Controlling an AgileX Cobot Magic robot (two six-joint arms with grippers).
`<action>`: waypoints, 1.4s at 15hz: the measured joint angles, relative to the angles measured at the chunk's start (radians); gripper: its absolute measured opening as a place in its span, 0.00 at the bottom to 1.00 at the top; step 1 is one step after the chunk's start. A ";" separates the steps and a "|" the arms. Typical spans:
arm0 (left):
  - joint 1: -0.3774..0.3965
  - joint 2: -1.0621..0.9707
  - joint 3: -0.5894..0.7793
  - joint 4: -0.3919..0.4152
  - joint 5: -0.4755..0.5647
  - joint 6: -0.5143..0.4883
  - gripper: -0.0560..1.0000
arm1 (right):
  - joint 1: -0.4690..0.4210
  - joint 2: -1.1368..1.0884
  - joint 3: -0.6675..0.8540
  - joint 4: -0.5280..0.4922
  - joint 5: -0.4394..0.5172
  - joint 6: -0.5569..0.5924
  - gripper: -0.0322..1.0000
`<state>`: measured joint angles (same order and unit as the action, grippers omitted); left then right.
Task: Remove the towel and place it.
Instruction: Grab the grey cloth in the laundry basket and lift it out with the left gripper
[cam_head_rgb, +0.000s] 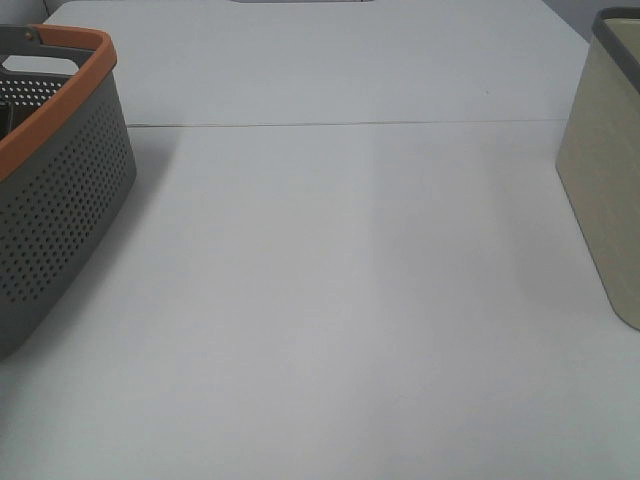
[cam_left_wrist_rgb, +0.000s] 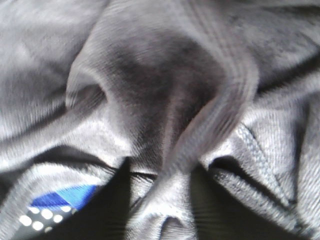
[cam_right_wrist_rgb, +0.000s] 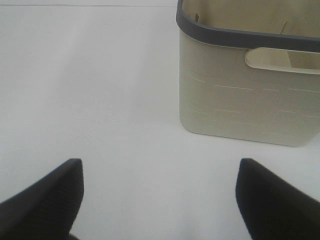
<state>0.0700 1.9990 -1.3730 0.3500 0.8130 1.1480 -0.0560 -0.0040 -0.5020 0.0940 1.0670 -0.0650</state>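
Observation:
The towel, a dark charcoal-grey cloth, fills the left wrist view in rumpled folds. My left gripper is pressed down into it. Its two dark fingers stand close together with a raised ridge of the cloth pinched between them. Neither arm nor the towel shows in the high view. My right gripper hangs open over the bare white table, with nothing between its fingers.
A grey perforated basket with an orange rim stands at the table's left edge. A beige bin with a dark rim stands at the right. A blue patch peeks out under the towel's edge.

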 joint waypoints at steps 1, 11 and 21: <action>0.000 0.000 0.000 0.000 0.010 -0.037 0.24 | 0.000 0.000 0.000 0.000 0.000 0.000 0.75; 0.000 -0.005 -0.020 -0.005 0.050 -0.206 0.05 | 0.000 0.000 0.000 0.000 0.000 0.000 0.75; 0.001 -0.232 -0.344 -0.384 0.393 -0.272 0.05 | 0.000 0.000 0.000 0.000 0.000 0.000 0.75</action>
<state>0.0710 1.7670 -1.7170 -0.0340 1.2060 0.8760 -0.0560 -0.0040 -0.5020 0.0940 1.0670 -0.0650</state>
